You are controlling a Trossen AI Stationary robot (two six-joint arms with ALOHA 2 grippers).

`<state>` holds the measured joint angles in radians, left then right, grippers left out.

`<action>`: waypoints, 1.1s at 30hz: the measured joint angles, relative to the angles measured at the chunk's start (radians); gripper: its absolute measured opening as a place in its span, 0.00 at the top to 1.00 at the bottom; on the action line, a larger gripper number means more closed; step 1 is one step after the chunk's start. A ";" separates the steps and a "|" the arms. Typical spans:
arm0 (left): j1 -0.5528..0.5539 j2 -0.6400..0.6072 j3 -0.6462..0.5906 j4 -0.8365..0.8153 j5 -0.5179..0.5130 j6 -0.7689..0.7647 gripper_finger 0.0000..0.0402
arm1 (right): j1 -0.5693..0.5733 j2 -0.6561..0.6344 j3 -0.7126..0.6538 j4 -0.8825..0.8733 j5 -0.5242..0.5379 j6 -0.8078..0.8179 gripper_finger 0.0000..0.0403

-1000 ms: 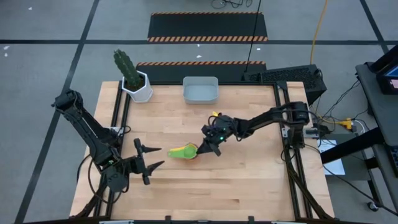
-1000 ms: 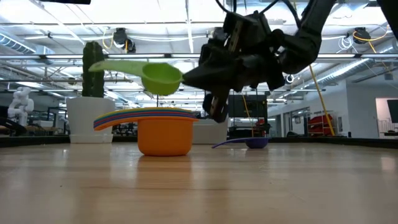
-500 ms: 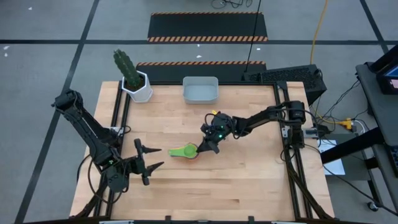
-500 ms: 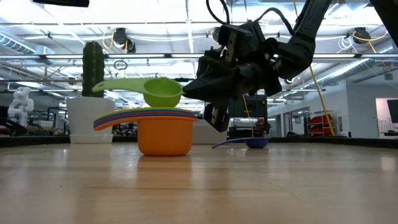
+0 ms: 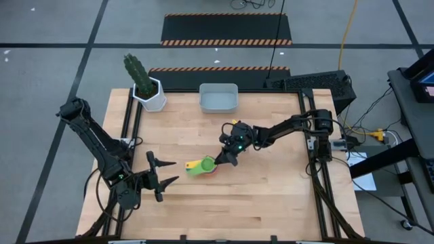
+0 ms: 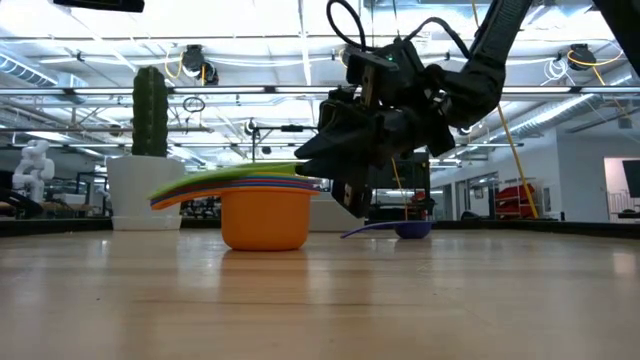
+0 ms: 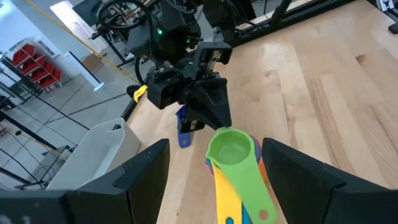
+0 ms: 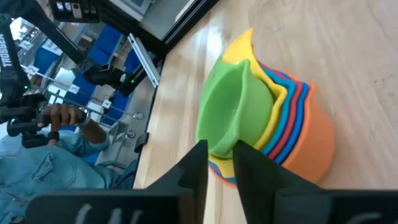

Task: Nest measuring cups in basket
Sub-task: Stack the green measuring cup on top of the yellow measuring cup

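Observation:
A stack of nested measuring cups [image 6: 265, 215] stands on its orange bottom cup near the table's middle [image 5: 202, 167], the handles fanned toward the left. A green cup [image 7: 230, 152] sits on top of the stack. My right gripper [image 5: 222, 160] is at the stack's right side, opening at the green cup [image 8: 233, 115]. A dark blue cup [image 7: 182, 134] lies alone on the table behind the right gripper and also shows in the low view [image 6: 400, 230]. The pale basket [image 5: 218, 98] stands at the far edge. My left gripper [image 5: 166, 179] is open and empty, left of the stack. My right gripper is parting its two fingers at the green cup's bowl rim [image 8: 222, 148], on the side away from the handle. The fingers slant down from the table's far right. The cup sits nested in the top of the stack, its handle [image 6: 215, 178] lying over the other handles.
A white pot with a cactus [image 5: 150, 95] stands at the far left corner, beside the basket. Bare wood lies in front of the stack and to the right [image 5: 271, 196]. A person shows beyond the table in the right wrist view [image 8: 62, 124].
My right gripper has gone down with the green cup and shifted slightly toward the far edge. The cup, held above the stack before, now sits nested in the stack's top, its handle lying on the other handles.

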<state>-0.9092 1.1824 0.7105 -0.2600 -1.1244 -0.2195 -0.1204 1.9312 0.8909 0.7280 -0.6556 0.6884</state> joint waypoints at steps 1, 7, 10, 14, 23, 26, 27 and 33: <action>0.000 0.000 0.000 0.000 0.000 0.000 0.35 | -0.003 0.000 0.000 0.000 0.000 0.003 0.82; 0.000 0.000 0.000 0.000 0.000 -0.002 0.35 | -0.024 -0.005 0.000 -0.001 0.011 0.014 0.71; 0.000 0.000 0.000 0.000 0.000 -0.009 0.35 | -0.024 -0.016 0.000 0.000 0.029 0.005 0.66; 0.018 0.002 0.000 0.000 0.002 -0.062 0.35 | -0.024 -0.031 0.000 0.000 0.029 0.000 0.63; 0.098 0.111 0.000 0.142 0.177 -0.163 0.35 | 0.006 -0.147 -0.001 -0.149 0.156 -0.104 0.62; 0.100 0.199 0.000 0.292 0.273 -0.154 0.35 | 0.033 -0.239 -0.001 -0.258 0.342 -0.208 0.62; 0.101 0.228 0.000 0.341 0.305 -0.140 0.36 | 0.044 -0.271 -0.001 -0.290 0.414 -0.243 0.62; 0.149 0.420 0.000 0.500 0.411 -0.166 0.46 | 0.119 -0.442 0.000 -0.350 0.737 -0.407 0.62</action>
<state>-0.7602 1.6019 0.7105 0.2403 -0.7130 -0.3856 -0.0017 1.4895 0.8906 0.3782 0.0815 0.2812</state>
